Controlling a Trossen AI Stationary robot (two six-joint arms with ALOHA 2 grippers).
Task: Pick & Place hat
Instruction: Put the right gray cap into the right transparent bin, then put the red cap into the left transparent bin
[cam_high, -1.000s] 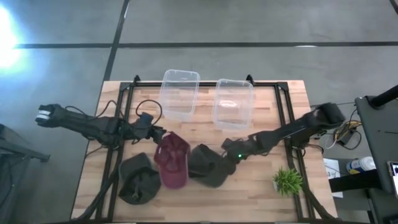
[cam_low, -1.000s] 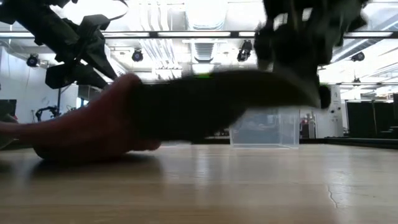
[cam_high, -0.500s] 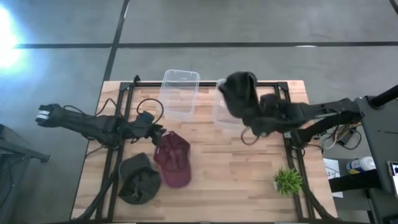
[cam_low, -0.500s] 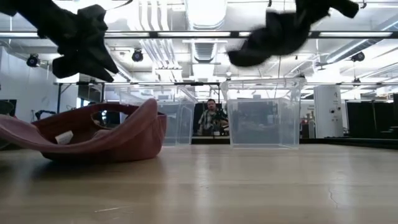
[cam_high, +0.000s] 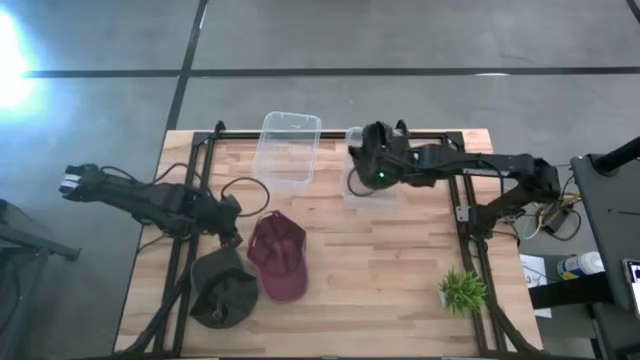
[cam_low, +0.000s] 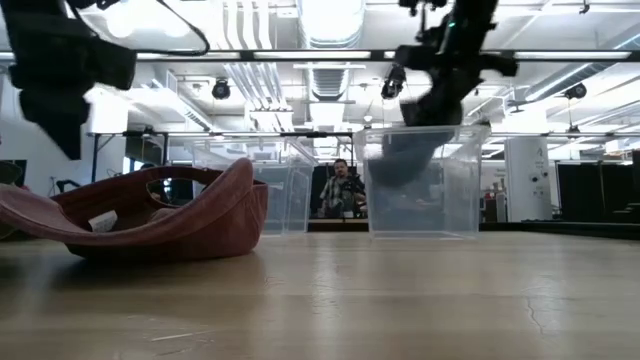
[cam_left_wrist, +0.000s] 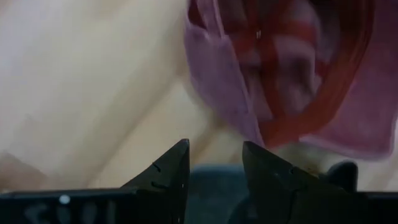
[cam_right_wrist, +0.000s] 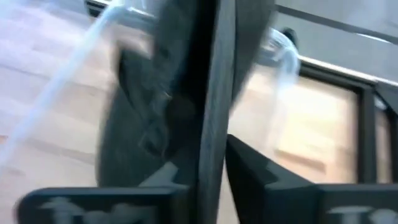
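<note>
My right gripper (cam_high: 374, 163) hovers over the right clear bin (cam_high: 352, 190) and is shut on a dark hat (cam_low: 400, 160), which hangs down inside the bin's walls. A maroon hat (cam_high: 278, 257) lies crown-down on the table, its hollow facing up. A dark olive hat (cam_high: 222, 290) sits near the table's near-left corner. My left gripper (cam_high: 232, 224) is open just left of the maroon hat (cam_left_wrist: 292, 68) and touches nothing. My right gripper (cam_right_wrist: 208, 168) pinches the dark hat's thin stiff edge (cam_right_wrist: 219, 93), which shows edge-on between the two fingers. The fingers come from above, pointing down. The hat's body (cam_right_wrist: 143, 124) hangs below them inside the right bin; whether it touches the bin's floor I cannot tell.
A second clear bin (cam_high: 290, 150) stands left of the right one at the table's far edge. A small green plant (cam_high: 462, 291) sits near the right near corner. Black frame rails run along both table sides. A person (cam_low: 343, 190) sits far behind the table.
My right gripper has lifted the dark hat clear of the table's middle, carried it up and toward the far edge, then lowered it into the right bin. My left gripper has drawn back slightly toward the table's left, away from the maroon hat.
</note>
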